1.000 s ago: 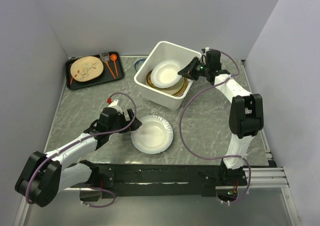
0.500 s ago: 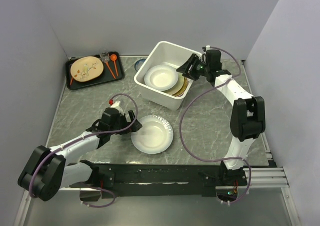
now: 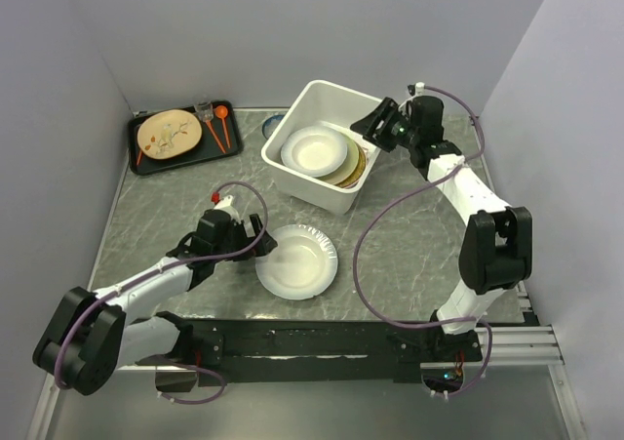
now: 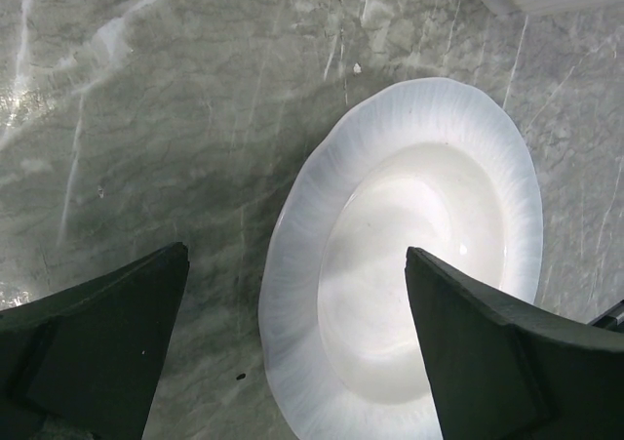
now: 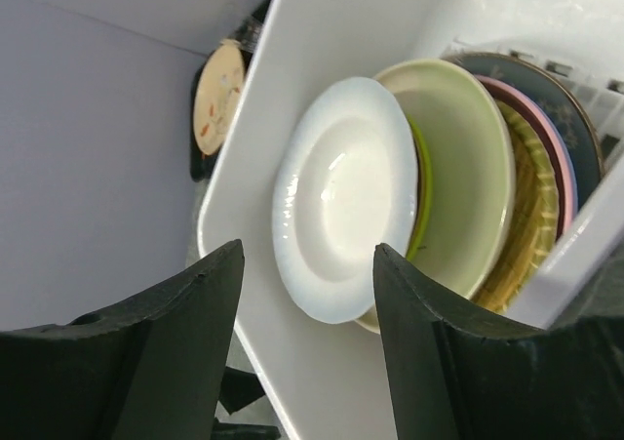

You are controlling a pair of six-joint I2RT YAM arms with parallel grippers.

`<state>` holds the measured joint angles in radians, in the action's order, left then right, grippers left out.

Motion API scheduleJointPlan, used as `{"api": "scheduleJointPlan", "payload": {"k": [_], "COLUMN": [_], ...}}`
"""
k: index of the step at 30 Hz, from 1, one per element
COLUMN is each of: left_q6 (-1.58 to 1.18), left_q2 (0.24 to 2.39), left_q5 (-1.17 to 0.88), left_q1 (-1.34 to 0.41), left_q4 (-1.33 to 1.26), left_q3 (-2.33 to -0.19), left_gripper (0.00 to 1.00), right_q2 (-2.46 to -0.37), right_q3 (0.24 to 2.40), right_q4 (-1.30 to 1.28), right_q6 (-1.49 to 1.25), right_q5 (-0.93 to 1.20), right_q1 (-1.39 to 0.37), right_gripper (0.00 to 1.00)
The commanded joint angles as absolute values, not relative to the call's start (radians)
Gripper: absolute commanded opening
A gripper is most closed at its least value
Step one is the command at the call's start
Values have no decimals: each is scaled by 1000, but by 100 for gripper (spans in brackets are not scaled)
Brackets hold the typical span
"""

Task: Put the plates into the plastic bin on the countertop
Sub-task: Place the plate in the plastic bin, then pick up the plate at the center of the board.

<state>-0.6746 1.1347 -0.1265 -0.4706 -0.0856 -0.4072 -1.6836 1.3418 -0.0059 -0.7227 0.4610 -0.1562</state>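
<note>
White round plate with ribbed rim (image 3: 296, 261) lies flat on the dark marble-look bench (image 3: 166, 206), well facing up, just in front of the white rectangular plastic bin (image 3: 322, 194). Left end effector (image 4: 297, 347): spread wide over the plate's left rim, empty. Right end effector (image 5: 307, 333): open, empty, above the bin's right wall. Second white plate (image 5: 341, 196) tops the stack of coloured plates (image 5: 531, 196) inside the bin, face up.

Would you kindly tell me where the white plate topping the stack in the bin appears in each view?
Top external: white plate upper middle, inside the plastic bin.
Left wrist: not in it.
Right wrist: centre of frame, inside the plastic bin.
Shared landmark: the plastic bin's white wall, top and right wrist views.
</note>
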Motion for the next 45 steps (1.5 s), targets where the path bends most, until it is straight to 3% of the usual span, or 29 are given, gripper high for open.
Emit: {"api": "scheduleJointPlan", "payload": {"k": [1, 14, 16, 21, 27, 37, 45], "left_q6": [-698, -692, -695, -692, -704, -733, -762], "left_q2": [1123, 1265, 1282, 1305, 1305, 1178, 1025], "left_q5": [-150, -278, -301, -333, -357, -399, -402], "left_q1": [-468, -468, -468, -468, -468, -466, -454], "left_q4": [-107, -222, -244, -265, -296, -328, -307], "left_q3": [-407, -406, -407, -425, -440, -483, -465], "left_gripper": [97, 63, 49, 1, 1, 1, 1], "right_q2": [-1621, -1418, -1396, -1312, -1183, -1081, -1129], "right_q3": [1321, 1098, 1083, 1006, 868, 651, 554], "right_q4": [95, 120, 106, 77, 60, 106, 218], "right_q6": [-749, -724, -716, -706, -693, -709, -713], "right_q5": [494, 489, 489, 497, 499, 575, 705], "right_q1": [-152, -149, -147, -140, -132, -133, -146], "right_gripper": [63, 64, 64, 64, 74, 76, 77]}}
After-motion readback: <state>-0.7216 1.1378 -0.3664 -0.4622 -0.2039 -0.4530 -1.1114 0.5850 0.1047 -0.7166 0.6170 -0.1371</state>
